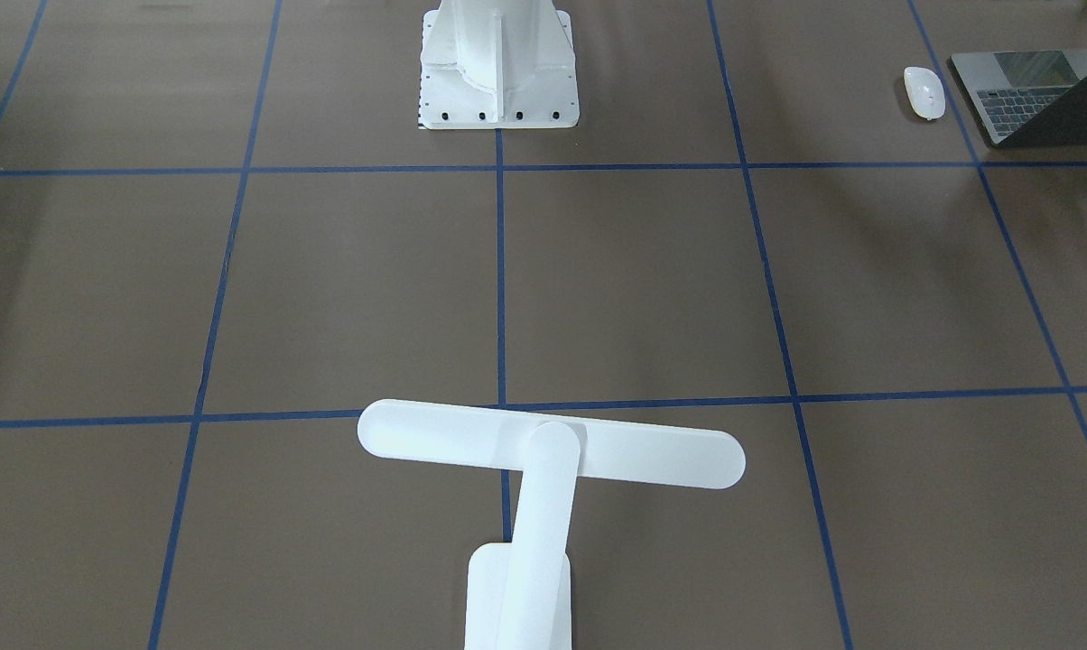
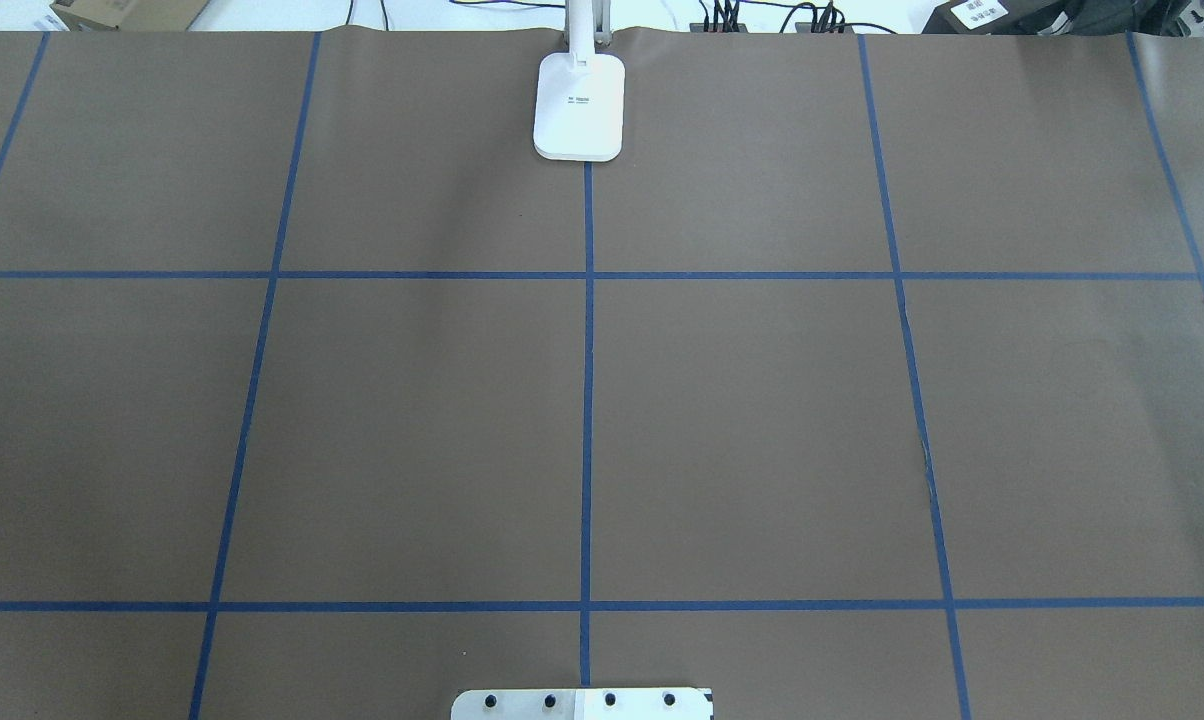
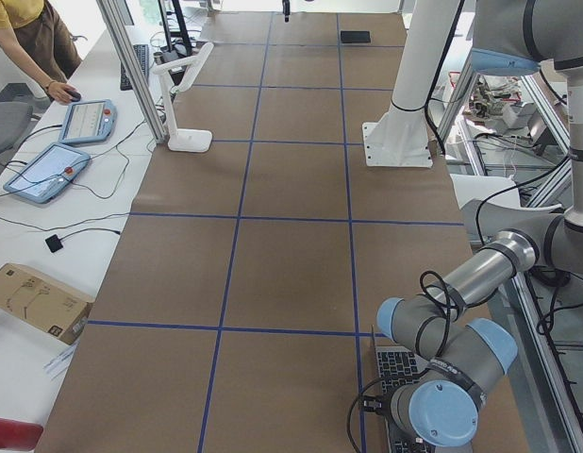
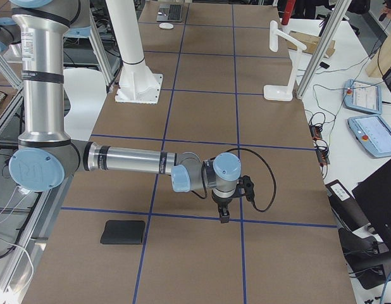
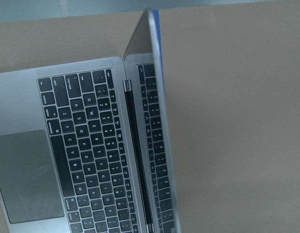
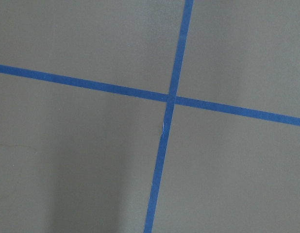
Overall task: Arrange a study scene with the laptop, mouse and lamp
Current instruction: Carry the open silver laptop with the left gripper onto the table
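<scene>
The laptop [image 1: 1017, 90] lies open near the table's end on my left, its dark screen raised; the left wrist view looks straight down on the laptop's black keys [image 5: 91, 145] and trackpad. The white mouse [image 1: 924, 92] rests just beside it. The lamp [image 1: 551, 449] stands at the far middle edge, and the overhead view shows its base [image 2: 579, 105]. My left arm's wrist [image 3: 441, 413] hovers over the laptop with its fingers hidden, so I cannot tell their state. My right gripper [image 4: 222, 216] hangs point-down over a tape cross, holding nothing visible; I cannot tell whether it is open.
A flat black mat [image 4: 123, 232] lies near the table's end on my right. The white pedestal [image 1: 498, 68] is bolted at the near middle. A person [image 3: 32, 38] reaches to the side bench, where tablets [image 3: 46, 173] and cables sit.
</scene>
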You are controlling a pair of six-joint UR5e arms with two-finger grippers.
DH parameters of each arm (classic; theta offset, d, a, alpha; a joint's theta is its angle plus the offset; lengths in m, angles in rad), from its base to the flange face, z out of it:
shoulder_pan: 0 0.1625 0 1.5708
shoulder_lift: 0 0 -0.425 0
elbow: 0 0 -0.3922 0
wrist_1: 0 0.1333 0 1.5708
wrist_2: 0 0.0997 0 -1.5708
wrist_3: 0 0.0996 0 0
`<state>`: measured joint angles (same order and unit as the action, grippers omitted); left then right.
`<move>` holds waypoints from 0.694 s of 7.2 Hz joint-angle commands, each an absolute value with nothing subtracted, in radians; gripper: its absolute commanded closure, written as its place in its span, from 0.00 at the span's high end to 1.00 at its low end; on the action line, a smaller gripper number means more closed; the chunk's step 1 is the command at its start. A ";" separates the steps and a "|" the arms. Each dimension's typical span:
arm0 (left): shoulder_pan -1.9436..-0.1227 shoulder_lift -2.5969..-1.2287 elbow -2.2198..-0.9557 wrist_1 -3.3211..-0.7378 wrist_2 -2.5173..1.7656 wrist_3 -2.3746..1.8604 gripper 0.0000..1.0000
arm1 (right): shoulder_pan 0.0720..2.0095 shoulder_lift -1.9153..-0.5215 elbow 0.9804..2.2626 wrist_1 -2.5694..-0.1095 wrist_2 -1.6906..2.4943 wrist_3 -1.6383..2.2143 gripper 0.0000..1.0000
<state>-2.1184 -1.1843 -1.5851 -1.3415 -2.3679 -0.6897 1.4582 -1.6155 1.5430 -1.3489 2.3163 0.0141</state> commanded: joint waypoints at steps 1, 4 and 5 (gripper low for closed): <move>-2.118 -1.183 -1.571 -1.362 -2.368 -0.693 0.00 | 1.459 -1.615 1.543 -1.348 2.316 0.015 1.00; -2.117 -1.198 -1.583 -1.362 -2.370 -0.695 0.00 | 1.459 -1.614 1.545 -1.348 2.316 0.015 1.00; -2.115 -1.228 -1.600 -1.355 -2.373 -0.739 0.00 | 1.457 -1.614 1.545 -1.348 2.316 0.015 1.00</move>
<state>-2.1166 -1.2012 -1.5850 -1.3611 -2.3706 -0.7044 1.4583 -1.6140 1.5442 -1.3484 2.3163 0.0153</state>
